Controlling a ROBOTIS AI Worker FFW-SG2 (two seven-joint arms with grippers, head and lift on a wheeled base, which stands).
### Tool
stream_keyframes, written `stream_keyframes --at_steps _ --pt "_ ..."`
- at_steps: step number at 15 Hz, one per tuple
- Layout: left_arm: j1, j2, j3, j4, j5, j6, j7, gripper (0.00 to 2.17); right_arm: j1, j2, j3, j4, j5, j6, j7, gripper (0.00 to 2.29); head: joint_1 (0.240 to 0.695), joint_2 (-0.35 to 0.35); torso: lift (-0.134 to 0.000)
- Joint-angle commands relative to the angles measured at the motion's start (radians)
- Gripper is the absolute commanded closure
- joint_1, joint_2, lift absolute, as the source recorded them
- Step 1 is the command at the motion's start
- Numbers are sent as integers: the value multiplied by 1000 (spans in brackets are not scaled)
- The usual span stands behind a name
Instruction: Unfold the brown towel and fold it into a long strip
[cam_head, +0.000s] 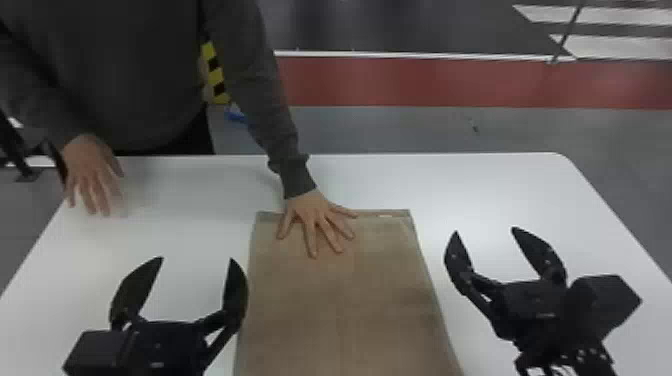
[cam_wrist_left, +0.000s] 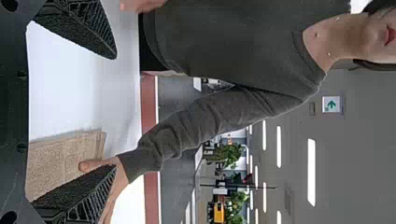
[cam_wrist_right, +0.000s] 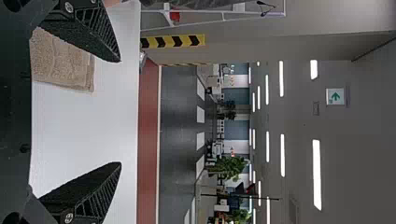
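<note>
Workpiece: the brown towel (cam_head: 340, 300) lies flat on the tabletop (cam_head: 525, 185), between the two robot hands, as a long rectangle running out of the head view at its near end. A narrow border of an under-layer shows along the far edge, so the cloth appears doubled (the number of layers cannot be confirmed).

Hand state: the left hand (cam_head: 196, 258) is spread, its inner finger just beside the towel's left long edge in the head view. The right hand (cam_head: 484, 230) is also spread, apart from the right long edge. Neither grips fabric.

Obstruction: a person's hand (cam_head: 317, 215) lies splayed on the far end of the towel. The person's other hand (cam_head: 92, 175) is over the far left part of the tabletop.

Step in hand: probably set-up or smoothing by the person, with the robot's unfolding and strip folding yet to start.

Next move: wait for the person to clear the cloth. Then lower both hands to one edge, pinch the top layer only and open it out. Caution: a deep pinch may catch both layers, and a one-sided pull may skew the towel.
</note>
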Motion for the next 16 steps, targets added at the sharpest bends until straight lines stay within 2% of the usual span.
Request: stream_keyframes --at_steps 1,14,16 --pt "0 -1 0 2 0 0 0 39 -1 -1 -2 7 -5 -3 0 87 695 -38 -125" --pt "-20 -2 1 25 3 -3 -2 36 1 4 -11 21 -5 -22 0 87 695 -39 -125" --pt "-41 -2 6 25 7 12 -29 36 4 6 -28 25 -6 -22 0 87 695 -44 -125"
